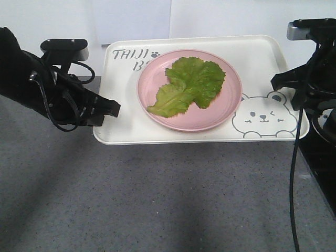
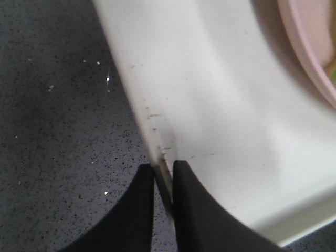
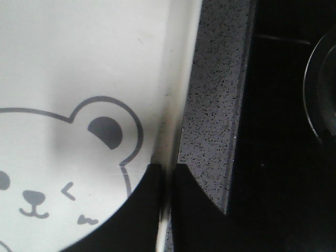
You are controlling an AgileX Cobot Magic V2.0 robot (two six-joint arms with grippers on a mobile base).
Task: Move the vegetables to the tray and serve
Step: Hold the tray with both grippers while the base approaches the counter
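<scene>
Now, operator, here is what you are looking at.
Tray point(image 1: 124, 89): you are holding it up above the grey worktop point(image 1: 157, 199), long sides running left to right, bear drawing point(image 1: 264, 116) toward your right.
Plate point(image 1: 157, 113): you are seeing a round pink one resting on the tray, about at its middle.
Lettuce point(image 1: 190, 84): it is lying flat on the plate, inside its rim.
Left pincer point(image 2: 164, 181): you are pinching the tray's left rim; the two black fingers are sitting nearly together with only the thin rim between them.
Right pincer point(image 3: 168, 176): you are gripping the right rim beside the bear's ear, fingers closed down onto the edge.
</scene>
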